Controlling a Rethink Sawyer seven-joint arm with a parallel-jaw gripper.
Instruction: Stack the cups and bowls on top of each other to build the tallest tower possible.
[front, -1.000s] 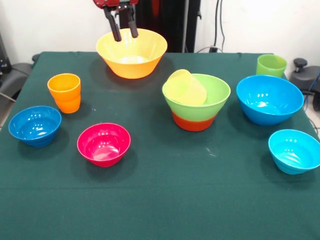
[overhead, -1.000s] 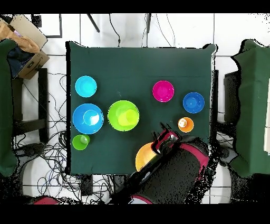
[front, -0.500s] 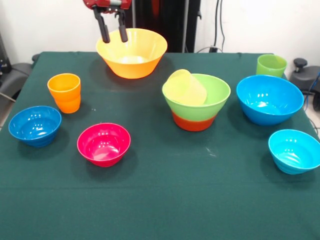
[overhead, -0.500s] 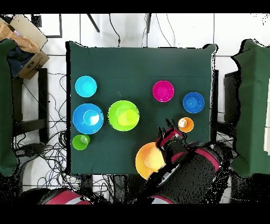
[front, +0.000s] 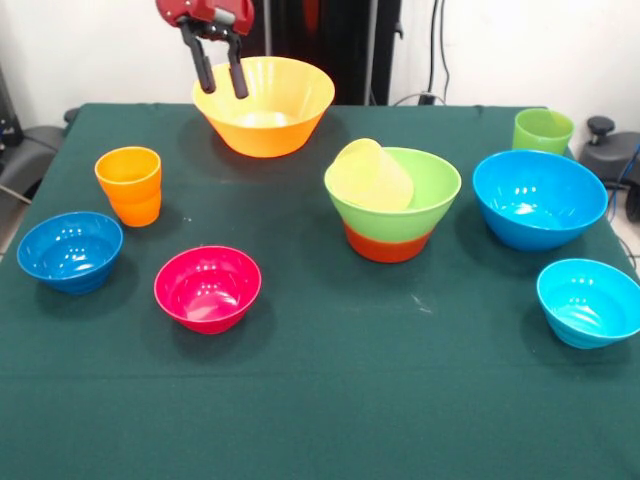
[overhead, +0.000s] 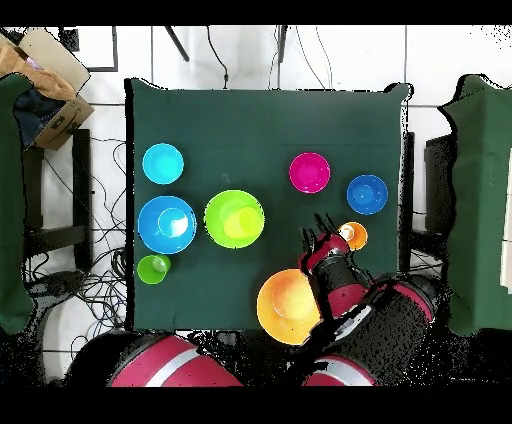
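1. A robot lab, by the look of it: loose cables (overhead: 100, 275) sprawl over the tiled floor (overhead: 250, 60) past the bench's (overhead: 260, 120) edge.
2. Green-draped bench, bare white wall (front: 520, 40), cardboard box (overhead: 50, 70) off one corner.

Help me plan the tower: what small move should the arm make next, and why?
Probably carry the hand on toward the pink bowl and lower over it. The hand hangs open and empty above the table, between the big yellow-orange bowl and that pink one, a loose piece. The pile so far is the light green bowl in the orange-red bowl, with the pale yellow cup tilted inside.
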